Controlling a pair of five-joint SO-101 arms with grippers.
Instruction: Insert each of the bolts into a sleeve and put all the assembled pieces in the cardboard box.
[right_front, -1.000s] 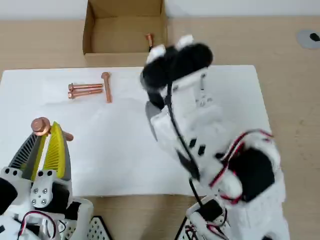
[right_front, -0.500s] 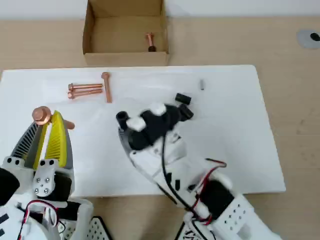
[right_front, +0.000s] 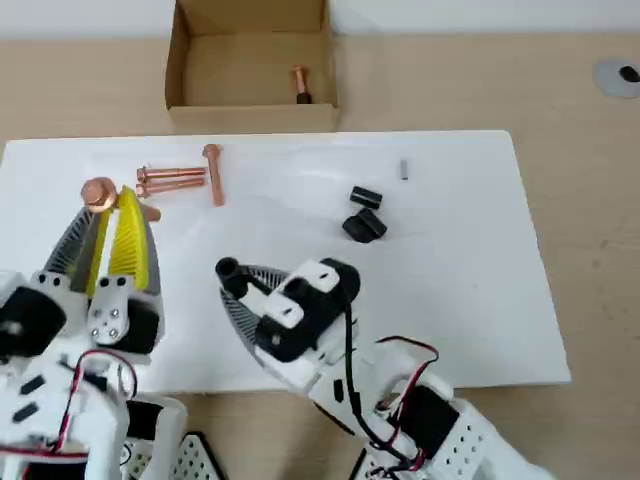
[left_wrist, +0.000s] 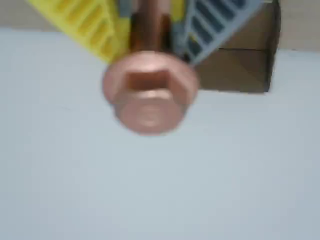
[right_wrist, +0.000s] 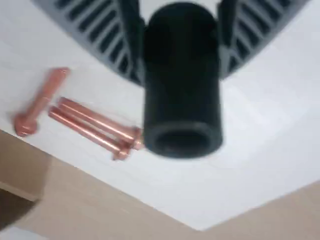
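Hidden or cut off:
- The middle of the bolt (right_front: 98, 192) shank is covered by the fingers of your left gripper (right_front: 108, 200). You see only the flanged head on one side and a short stub on the other.
- The left wrist view shows the head (left_wrist: 150, 92) blurred.
- The far wall of the cardboard box (right_front: 180, 62) runs off the top edge.
- A small grey speck (right_front: 403, 170) on the white sheet (right_front: 470, 300) is too small to identify.

Held parts:
- Left fingers are clamped on the bolt. Its long axis runs across the fingers, roughly level, with the head toward the sheet's left end in the high view.
- Your right gripper (right_front: 230, 275) has its fingers clamped on a black sleeve (right_front: 226, 266) above the middle of the sheet. The sleeve's (right_wrist: 182, 80) axis runs in line with the fingers, its open end facing outward, toward the loose bolts.

On the worktop:
- Two loose bolts (right_front: 170, 180) lie parallel and touching near the sheet's far edge, heads to the left.
- A third bolt (right_front: 213, 172) lies crosswise beside them, head toward the box.
- Three spare sleeves (right_front: 365, 212) sit close together, well apart from the bolts.
- One assembled piece (right_front: 300, 85) lies in the box by its right wall.
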